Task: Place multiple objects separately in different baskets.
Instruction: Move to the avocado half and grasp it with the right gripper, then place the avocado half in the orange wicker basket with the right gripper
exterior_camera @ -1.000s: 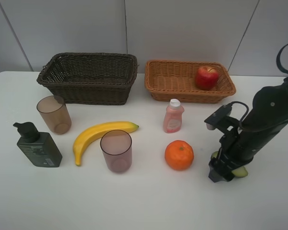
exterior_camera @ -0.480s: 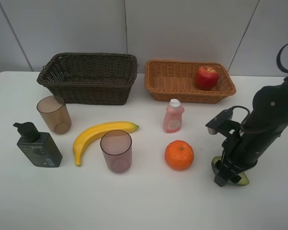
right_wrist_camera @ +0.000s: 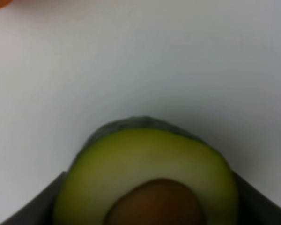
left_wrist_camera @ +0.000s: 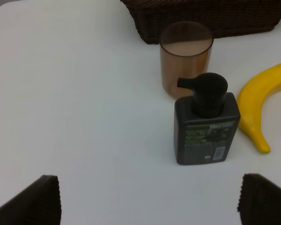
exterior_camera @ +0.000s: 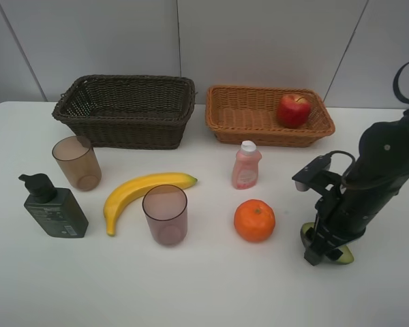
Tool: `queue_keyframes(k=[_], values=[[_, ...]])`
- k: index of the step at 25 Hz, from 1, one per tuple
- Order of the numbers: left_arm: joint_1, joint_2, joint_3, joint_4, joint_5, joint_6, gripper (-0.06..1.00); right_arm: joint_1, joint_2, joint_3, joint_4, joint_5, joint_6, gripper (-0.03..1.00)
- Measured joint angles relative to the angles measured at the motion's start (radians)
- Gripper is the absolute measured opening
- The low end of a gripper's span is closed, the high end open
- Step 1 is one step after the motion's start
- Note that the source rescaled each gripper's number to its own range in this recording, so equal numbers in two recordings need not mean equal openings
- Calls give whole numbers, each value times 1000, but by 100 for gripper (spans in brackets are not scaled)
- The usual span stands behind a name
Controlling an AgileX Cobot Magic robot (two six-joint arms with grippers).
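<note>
Pale-green, brown-pitted halved avocado (right_wrist_camera: 145, 159)

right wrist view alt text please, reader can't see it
A halved avocado, cut face up with its brown pit showing, lies on a white table. The right gripper has a dark finger close on each side of it.

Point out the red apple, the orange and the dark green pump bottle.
red apple (exterior_camera: 294, 110), exterior high view, on its front skin
orange (exterior_camera: 254, 221), exterior high view, middle of its peel
dark green pump bottle (left_wrist_camera: 206, 133), left wrist view, on its label
</note>
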Motion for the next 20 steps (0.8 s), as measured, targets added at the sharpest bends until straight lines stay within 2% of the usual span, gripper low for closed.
queue_keyframes(k=[5, 10, 20], values=[[0, 0, 0, 0, 0, 0, 100, 0, -9, 0, 33, 12, 0, 43], [0, 0, 0, 0, 0, 0, 100, 0, -71, -53, 37, 80, 0, 43], [0, 0, 0, 0, 0, 0, 100, 0, -139, -264, 5, 335, 0, 43]])
